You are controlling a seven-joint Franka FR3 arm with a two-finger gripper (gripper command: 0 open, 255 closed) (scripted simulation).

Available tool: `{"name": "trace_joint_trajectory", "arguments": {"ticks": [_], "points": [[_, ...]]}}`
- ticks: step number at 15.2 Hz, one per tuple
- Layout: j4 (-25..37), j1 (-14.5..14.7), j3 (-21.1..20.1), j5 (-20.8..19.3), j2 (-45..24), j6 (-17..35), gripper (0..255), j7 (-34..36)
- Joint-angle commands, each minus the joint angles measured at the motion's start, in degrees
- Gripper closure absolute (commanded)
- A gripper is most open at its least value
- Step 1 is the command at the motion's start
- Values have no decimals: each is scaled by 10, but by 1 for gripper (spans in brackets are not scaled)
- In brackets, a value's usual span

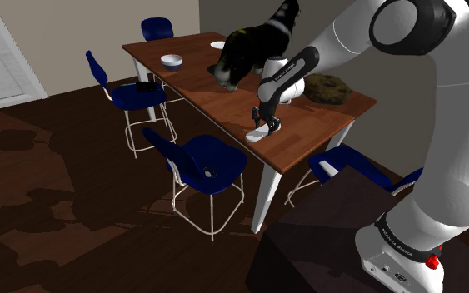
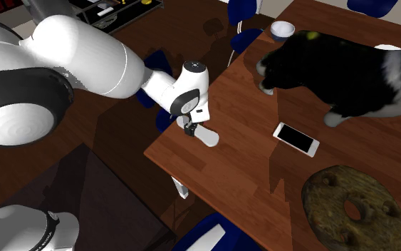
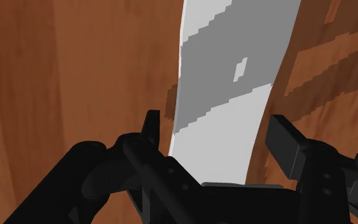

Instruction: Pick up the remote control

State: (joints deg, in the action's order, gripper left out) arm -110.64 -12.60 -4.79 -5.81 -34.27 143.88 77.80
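Observation:
The remote control (image 3: 225,76) is a long white and grey bar lying flat on the brown wooden table (image 1: 311,137), close to the table's near edge. In the wrist view it runs straight away from the hand, its near end between the two black fingers. My gripper (image 3: 219,137) is down at the tabletop, open around that end. From the shoulder view the gripper (image 1: 266,123) points down onto the remote control (image 1: 257,133). In the second exterior view the gripper (image 2: 191,127) sits over one end of the remote control (image 2: 209,137), which still rests on the table (image 2: 234,178).
A large black and white animal figure (image 2: 348,71) stands on the table beyond the gripper. A white phone (image 2: 296,138), a brown ring-shaped object (image 2: 355,214) and a white bowl (image 2: 282,29) also sit on the table. Blue chairs (image 1: 201,162) line the table's edge.

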Motion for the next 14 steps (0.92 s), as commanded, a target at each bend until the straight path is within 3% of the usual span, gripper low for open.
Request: {"name": "trace_joint_trajectory", "arguments": {"ticks": [1, 14], "points": [[0, 0, 0, 0, -1, 0, 255, 0], [-4, -5, -7, 9, 64, -60, 255, -7]]}}
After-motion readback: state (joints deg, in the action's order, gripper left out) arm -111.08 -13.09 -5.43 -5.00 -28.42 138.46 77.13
